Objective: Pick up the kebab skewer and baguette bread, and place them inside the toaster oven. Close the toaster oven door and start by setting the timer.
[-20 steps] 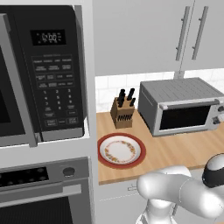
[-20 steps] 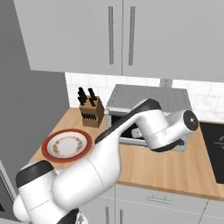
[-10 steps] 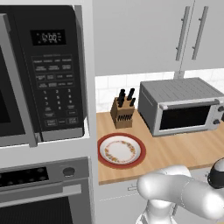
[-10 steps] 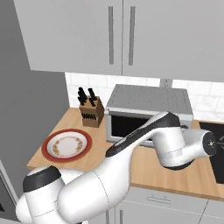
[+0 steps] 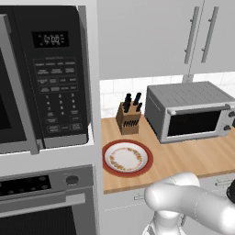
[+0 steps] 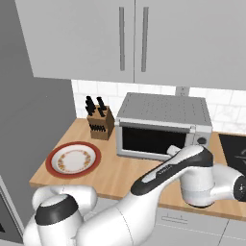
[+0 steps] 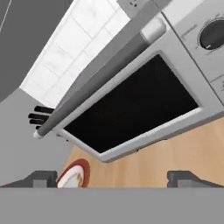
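The grey toaster oven stands on the wooden counter with its dark-glass door shut. In the hand view the silver bar handle runs along the door's top edge, and a knob sits beside it. My gripper is open, fingers wide apart with nothing between them, held back from the door's lower edge. The kebab skewer and the baguette bread are out of view.
A red-rimmed plate lies on the counter left of the oven, with a knife block behind it. A black microwave and a wall oven fill the left. A dark stovetop lies right.
The arm's forearm and hand have dropped down and to the right, away from the front of the toaster oven. The oven door stays shut and the plate has not moved.
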